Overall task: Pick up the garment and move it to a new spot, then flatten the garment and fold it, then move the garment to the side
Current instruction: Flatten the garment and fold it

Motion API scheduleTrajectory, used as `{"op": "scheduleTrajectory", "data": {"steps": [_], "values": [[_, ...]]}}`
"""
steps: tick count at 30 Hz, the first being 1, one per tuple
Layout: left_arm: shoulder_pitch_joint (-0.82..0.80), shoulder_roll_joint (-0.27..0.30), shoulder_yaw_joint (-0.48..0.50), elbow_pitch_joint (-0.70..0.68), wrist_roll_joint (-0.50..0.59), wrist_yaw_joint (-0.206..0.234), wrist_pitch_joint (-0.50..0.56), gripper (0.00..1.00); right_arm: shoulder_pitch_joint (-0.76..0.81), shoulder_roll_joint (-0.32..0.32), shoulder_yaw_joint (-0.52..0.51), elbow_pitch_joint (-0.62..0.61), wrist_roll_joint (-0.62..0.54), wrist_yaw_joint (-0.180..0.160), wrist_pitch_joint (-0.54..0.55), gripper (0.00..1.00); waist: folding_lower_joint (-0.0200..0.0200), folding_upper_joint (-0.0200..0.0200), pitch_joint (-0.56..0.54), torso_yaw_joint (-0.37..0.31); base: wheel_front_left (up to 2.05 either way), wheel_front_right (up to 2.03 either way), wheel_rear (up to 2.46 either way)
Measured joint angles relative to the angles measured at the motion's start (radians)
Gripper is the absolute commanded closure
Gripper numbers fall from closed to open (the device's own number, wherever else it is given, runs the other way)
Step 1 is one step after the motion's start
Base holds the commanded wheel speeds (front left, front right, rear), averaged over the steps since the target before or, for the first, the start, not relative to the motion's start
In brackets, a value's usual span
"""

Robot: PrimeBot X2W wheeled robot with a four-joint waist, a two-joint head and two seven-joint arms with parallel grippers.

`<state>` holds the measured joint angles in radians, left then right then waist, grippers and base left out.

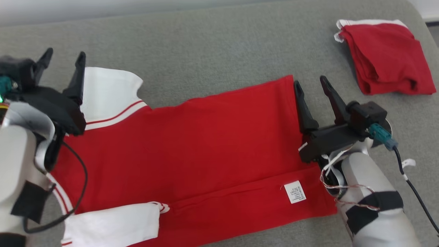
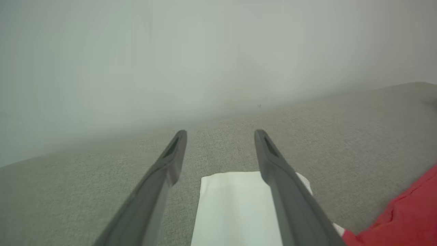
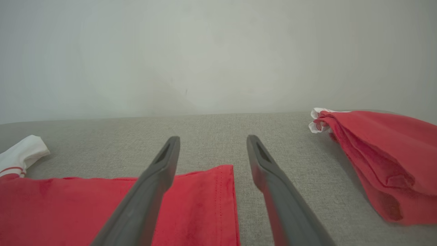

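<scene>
- The garment [image 1: 205,144], red with white sleeves, is seen spread lengthwise across the grey surface [image 1: 205,51], its sleeved end toward the robot's left and its hem toward the right.
- A long strip along the near edge is judged to be turned over onto the body. The white label [image 1: 295,192] lies exposed on top, which suggests that the inside of the cloth is showing there.
- The far sleeve [image 1: 106,92] is left lying flat beyond the red body, and the near sleeve [image 1: 113,223] is laid at the bottom corner.
- The left gripper [image 1: 65,54] is held over the far sleeve with its fingers spread wide and nothing between them. In the left wrist view [image 2: 220,131] the white sleeve [image 2: 232,205] is seen beneath the fingers.
- The right gripper [image 1: 310,81] is likewise held wide and empty at the far corner of the hem. In the right wrist view [image 3: 211,138] one finger is placed over the red cloth [image 3: 198,205] and the other over bare surface, so the edge is straddled.
- The two ends are probably covered in this way so that the far long edge can be taken at both corners and folded evenly toward the near side (contact with the cloth cannot be told).
- A folded red garment [image 1: 384,58] is set well apart at the far right, where it is kept clear of the work.
</scene>
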<state>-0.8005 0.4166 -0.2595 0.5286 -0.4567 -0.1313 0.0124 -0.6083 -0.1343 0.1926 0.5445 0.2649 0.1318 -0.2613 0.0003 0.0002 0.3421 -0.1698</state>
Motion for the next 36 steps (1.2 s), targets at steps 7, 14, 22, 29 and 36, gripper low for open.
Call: {"op": "scheduleTrajectory", "data": {"steps": [7, 14, 22, 29, 36], "values": [[-0.094, 0.062, -0.061, 0.108, -0.046, 0.000, 0.097, 0.00, -0.070, 0.012, 0.038, 0.045, 0.027, 0.000, 0.000, 0.00, 0.0000, 0.0000, 0.061, -0.050, 0.00, 0.00, 0.00], [-0.115, 0.072, -0.070, 0.228, -0.080, 0.003, 0.156, 0.00, -0.072, 0.010, 0.053, 0.056, 0.038, 0.000, 0.000, 0.00, -0.0002, 0.0000, 0.084, -0.078, 0.00, 0.00, 0.00], [-0.158, 0.066, -0.054, 0.303, -0.128, 0.003, 0.161, 0.00, -0.093, 0.007, 0.069, 0.061, 0.044, 0.000, 0.000, 0.00, -0.0002, 0.0000, 0.099, -0.083, 0.00, 0.00, 0.00], [-0.192, 0.049, -0.062, 0.349, -0.146, 0.002, 0.174, 0.00, -0.114, 0.007, 0.090, 0.088, 0.052, 0.000, 0.000, 0.00, -0.0003, 0.0000, 0.109, -0.085, 0.00, 0.00, 0.00], [-0.215, 0.025, -0.070, 0.381, -0.183, 0.002, 0.189, 1.00, -0.158, 0.008, 0.130, 0.154, 0.071, 0.000, 0.000, 0.00, -0.0003, -0.0001, 0.115, -0.080, 0.00, 0.00, 0.00]]}}
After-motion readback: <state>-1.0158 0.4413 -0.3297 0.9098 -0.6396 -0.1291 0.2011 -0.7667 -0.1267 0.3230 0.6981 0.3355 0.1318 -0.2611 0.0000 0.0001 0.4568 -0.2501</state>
